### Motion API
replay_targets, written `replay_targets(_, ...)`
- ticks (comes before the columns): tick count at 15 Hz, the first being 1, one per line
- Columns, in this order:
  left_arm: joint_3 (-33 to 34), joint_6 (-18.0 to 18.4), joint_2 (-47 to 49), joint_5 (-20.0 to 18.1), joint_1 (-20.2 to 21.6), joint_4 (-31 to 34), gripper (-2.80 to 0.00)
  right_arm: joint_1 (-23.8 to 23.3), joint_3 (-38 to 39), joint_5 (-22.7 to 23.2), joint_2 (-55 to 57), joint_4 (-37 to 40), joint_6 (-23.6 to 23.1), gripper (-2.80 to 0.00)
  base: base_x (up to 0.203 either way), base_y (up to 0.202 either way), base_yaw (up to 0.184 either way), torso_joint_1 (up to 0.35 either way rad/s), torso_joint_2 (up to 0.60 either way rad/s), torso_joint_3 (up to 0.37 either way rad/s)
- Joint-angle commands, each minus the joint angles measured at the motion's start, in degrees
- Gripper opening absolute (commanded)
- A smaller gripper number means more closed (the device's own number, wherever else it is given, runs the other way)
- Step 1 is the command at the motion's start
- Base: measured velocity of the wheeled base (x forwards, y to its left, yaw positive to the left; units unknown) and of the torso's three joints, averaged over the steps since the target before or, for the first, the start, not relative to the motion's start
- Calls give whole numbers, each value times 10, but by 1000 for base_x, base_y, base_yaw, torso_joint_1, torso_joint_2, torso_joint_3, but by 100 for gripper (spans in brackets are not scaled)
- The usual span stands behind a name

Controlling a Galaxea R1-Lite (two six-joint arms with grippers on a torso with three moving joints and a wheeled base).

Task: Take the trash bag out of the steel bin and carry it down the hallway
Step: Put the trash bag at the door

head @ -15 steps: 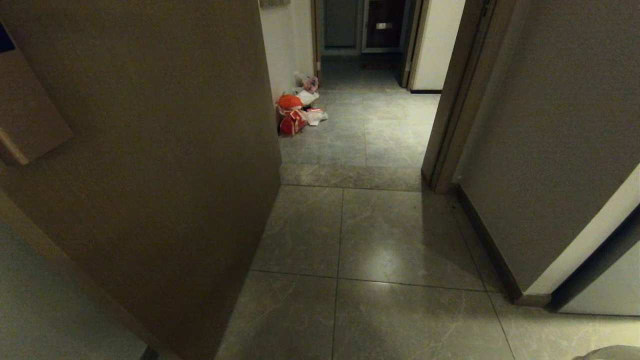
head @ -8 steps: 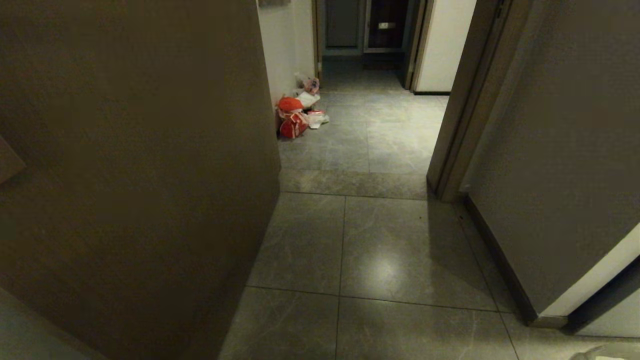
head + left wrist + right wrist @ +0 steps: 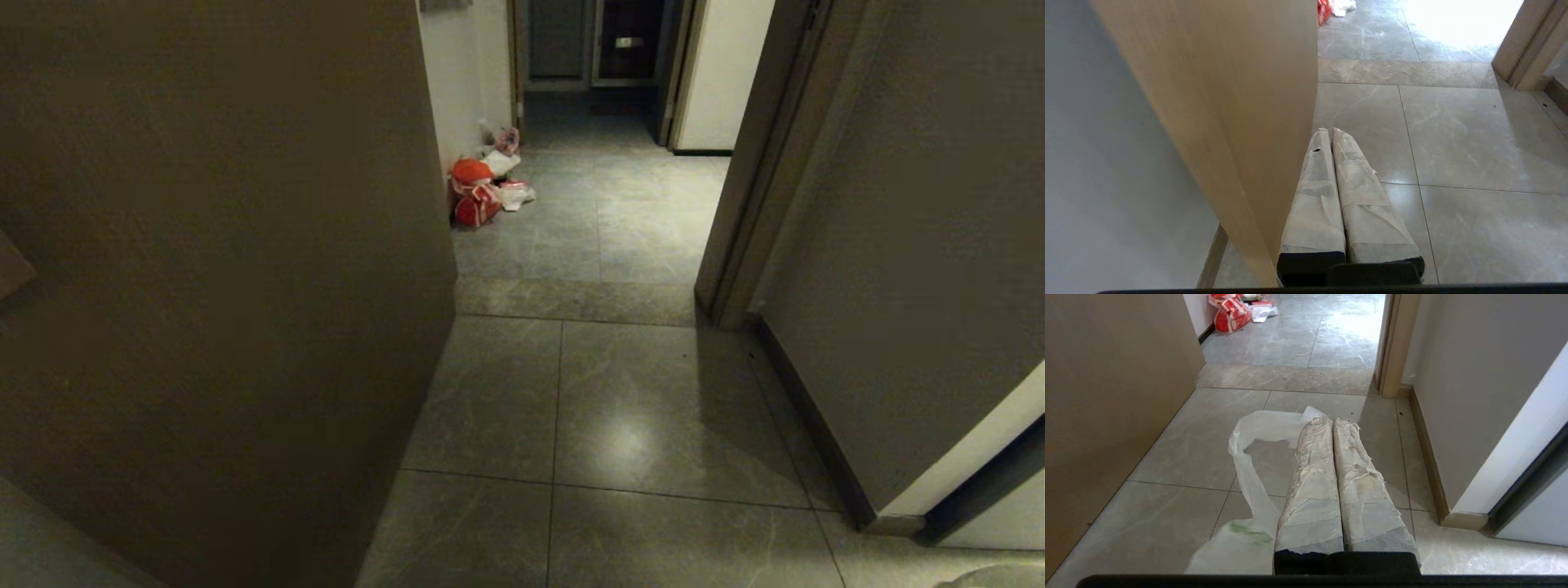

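The right gripper [image 3: 1331, 422] clamps the trash bag [image 3: 1249, 473] handle so it hangs above the hallway [image 3: 620, 392] floor, while the left gripper [image 3: 1329, 131] is closed on nothing.

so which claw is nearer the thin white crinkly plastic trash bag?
Right. The right claw is shut on the thin white crinkly plastic trash bag, which hangs from it. The left claw is shut on nothing, beside a tan wooden panel.

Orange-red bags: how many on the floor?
2. One orange-red bag sits by the left wall's corner down the hallway; a second one lies just in front, touching it. White litter alongside may hide more.
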Motion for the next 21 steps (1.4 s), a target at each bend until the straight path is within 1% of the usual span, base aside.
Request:
replay_targets(1,0,0,0,0,0,0,-280,0,14,0,0,0,0,-280,0,0,0,0,0,0)
replay_targets(3,-1,-1,1,0,0,0,-280,0,14,0,0,0,0,-280,3,-85,10,1,3,3)
replay_targets(7,0,1,0,0,0,0,-280,0,14,0,0,0,0,-280,0,-184,0,2,3,3)
replay_targets(9,0,1,0,0,0,0,-280,0,14,0,0,0,0,-280,0,-102,2,1,-5,3)
replay_targets(19,-1,0,0,0,0,0,-280,-1,14,0,0,0,0,-280,0,0,0,0,0,0)
replay_targets(21,0,0,1,0,0,0,-280,0,14,0,0,0,0,-280,131,0,0,-7,0,5)
